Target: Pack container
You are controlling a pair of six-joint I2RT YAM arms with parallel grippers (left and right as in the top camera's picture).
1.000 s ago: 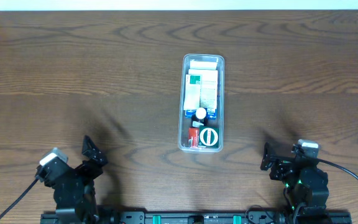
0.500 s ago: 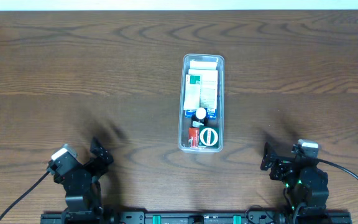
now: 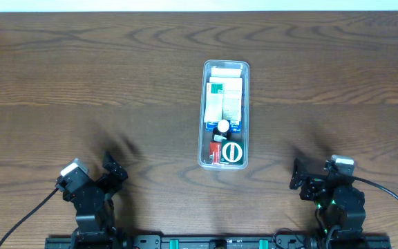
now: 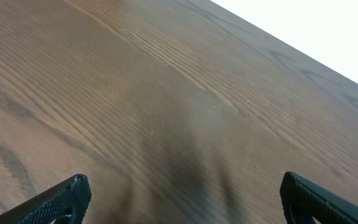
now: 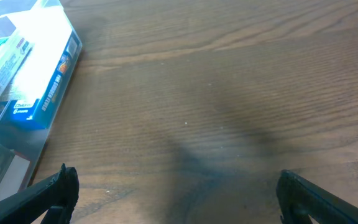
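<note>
Wood table; clear narrow container packed w/ boxes, mid-table.

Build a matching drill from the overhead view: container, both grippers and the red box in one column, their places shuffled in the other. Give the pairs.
Things:
1. container
2. left gripper
3. right gripper
4. red box

Places in the overhead view:
a. lower right, open
b. middle
c. inside the container, at its lower end
d. lower left, open

Pairs: 1-b, 2-d, 3-a, 4-c
</note>
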